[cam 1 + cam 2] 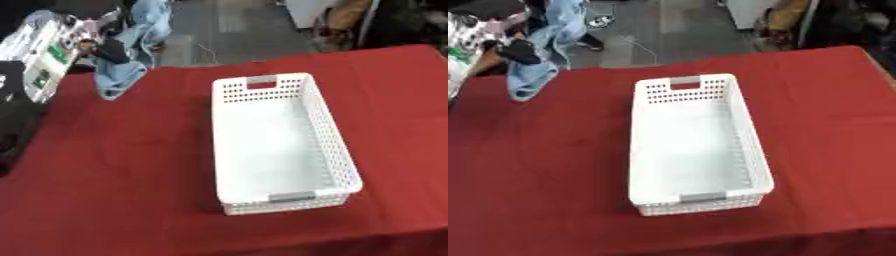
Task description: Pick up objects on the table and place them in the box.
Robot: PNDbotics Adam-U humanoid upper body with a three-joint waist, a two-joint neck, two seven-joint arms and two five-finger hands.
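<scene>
A white perforated box (346, 155) with grey handles stands lengthwise in the middle of the red table (114, 165); nothing lies inside it. At the table's far left corner my left arm (44, 55), silver and white, comes in from the upper left. Its black left hand (111, 51) is curled into a light-blue cloth (121, 75). The cloth hangs from the hand, and its lower end is in the air above the table. More of the cloth (560, 20) trails up behind the hand over the floor. My right hand shows in neither view.
A dark shape (13, 120) covers the table's left edge. Grey floor (227, 30) and some furniture (350, 20) lie beyond the far edge. Bare red cloth surrounds the box on all sides.
</scene>
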